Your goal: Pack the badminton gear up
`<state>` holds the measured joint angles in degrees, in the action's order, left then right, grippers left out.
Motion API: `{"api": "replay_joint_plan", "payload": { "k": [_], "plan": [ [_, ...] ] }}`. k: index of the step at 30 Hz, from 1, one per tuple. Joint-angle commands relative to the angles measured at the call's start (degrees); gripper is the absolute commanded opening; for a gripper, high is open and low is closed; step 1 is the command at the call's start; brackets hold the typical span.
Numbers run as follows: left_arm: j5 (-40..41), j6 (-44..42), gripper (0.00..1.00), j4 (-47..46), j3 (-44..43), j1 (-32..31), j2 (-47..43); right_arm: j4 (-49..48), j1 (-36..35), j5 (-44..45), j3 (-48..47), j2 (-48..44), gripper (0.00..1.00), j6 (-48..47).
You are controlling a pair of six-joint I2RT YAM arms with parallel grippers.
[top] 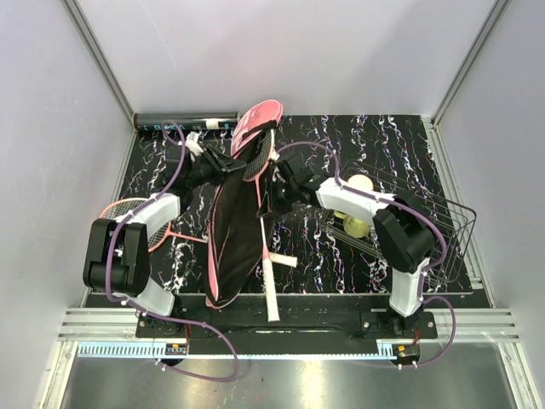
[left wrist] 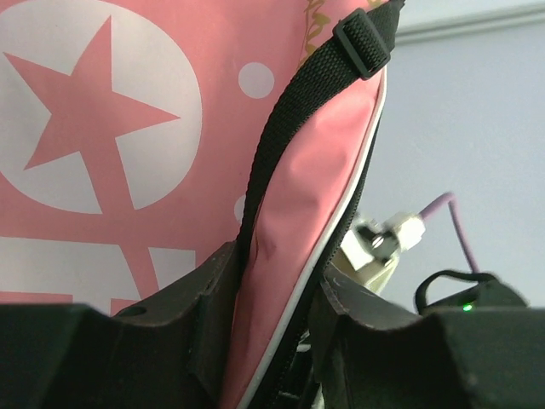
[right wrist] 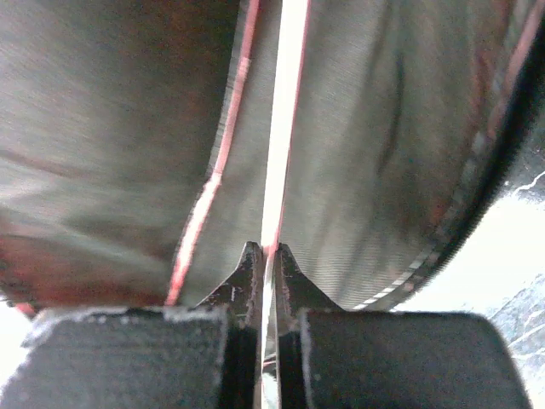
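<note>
Racquet cover (top: 230, 239) is held open, one racquet (top: 270, 288) on its black lining.

racquet (top: 126, 210) partly under left arm (top: 158, 210), cover (right wrist: 128, 128) blurred (right wrist view)

No whole word can be read anywhere. The pink racquet cover (left wrist: 315, 170) carries a big white circle with a pink star (left wrist: 89, 106) in it and a small white dot (left wrist: 255, 79). Below the star stand white block letters (left wrist: 51, 268), cut off and unreadable. On the black tube (top: 170, 121) a white label (top: 213, 123) is too small to read.
</note>
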<state>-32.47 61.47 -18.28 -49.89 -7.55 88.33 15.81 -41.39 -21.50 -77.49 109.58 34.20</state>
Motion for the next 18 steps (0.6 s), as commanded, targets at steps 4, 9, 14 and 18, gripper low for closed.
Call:
{"api": "replay_joint_plan", "payload": {
  "k": [4, 9, 14, 18],
  "plan": [
    [-9.19, 1.81, 0.00, -7.38, -4.87, -5.19, 1.93, 2.90, 3.59, 1.80, -7.41, -8.05, 0.00, 20.01],
    [-9.98, 1.90, 0.00, -7.73, -6.09, -7.03, 2.89, 7.18, 3.59, 20.05, -8.72, -11.76, 0.00, 24.87],
    [-13.76, 5.83, 0.00, -9.92, -8.99, -7.56, 7.02, 12.04, 3.59, 32.55, -17.85, -7.55, 0.00, 21.45],
    [-16.83, 13.31, 0.00, -15.02, -12.25, -7.92, 10.36, 14.51, 3.51, 40.99, -22.52, -3.06, 0.00, 21.53]
  ]
}}
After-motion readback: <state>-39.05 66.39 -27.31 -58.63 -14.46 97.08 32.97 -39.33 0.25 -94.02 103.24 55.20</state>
